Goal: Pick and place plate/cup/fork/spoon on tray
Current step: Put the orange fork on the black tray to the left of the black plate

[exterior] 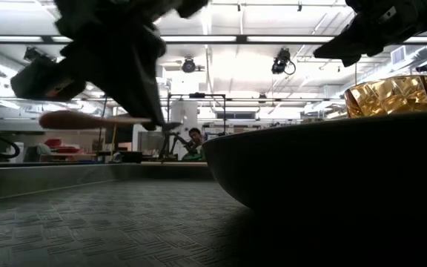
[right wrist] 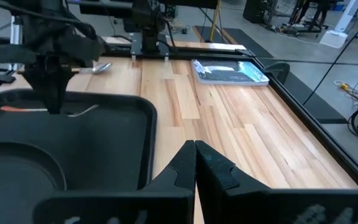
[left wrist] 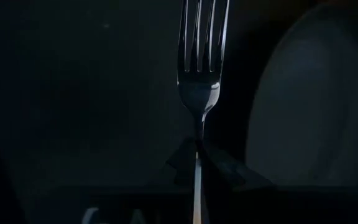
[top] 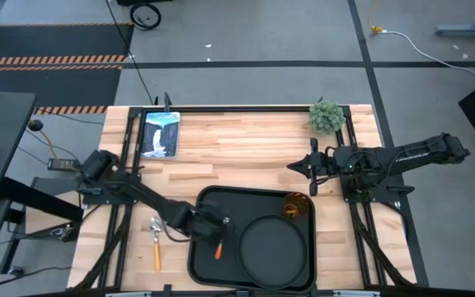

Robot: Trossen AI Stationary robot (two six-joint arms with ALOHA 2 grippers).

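Observation:
The black tray (top: 209, 202) lies at the table's near middle. The round black plate (top: 275, 247) rests on the tray's right half. The amber cup (top: 295, 206) stands in the tray's far right corner and shows in the low view (exterior: 391, 95). My left gripper (top: 218, 235) is over the tray's left part, shut on the fork (left wrist: 201, 43), whose red-orange handle (top: 218, 251) points toward the near edge. The spoon (top: 156, 243) lies on the wood left of the tray. My right gripper (right wrist: 194, 155) is shut and empty above the wood beyond the tray's far right. My left gripper pinches the fork's thin neck (left wrist: 197, 146) between its two fingers, between tines and handle. The fingers (right wrist: 51, 93) come from above, pointing down, and lie across the fork. The fork is held about level and clear of the tray floor, tines toward the far edge.
A book with a blue picture (top: 160, 132) lies at the table's far left. A small green plant (top: 326, 115) stands at the far right. Bare wood lies between them. A person (exterior: 193, 141) shows in the room behind.

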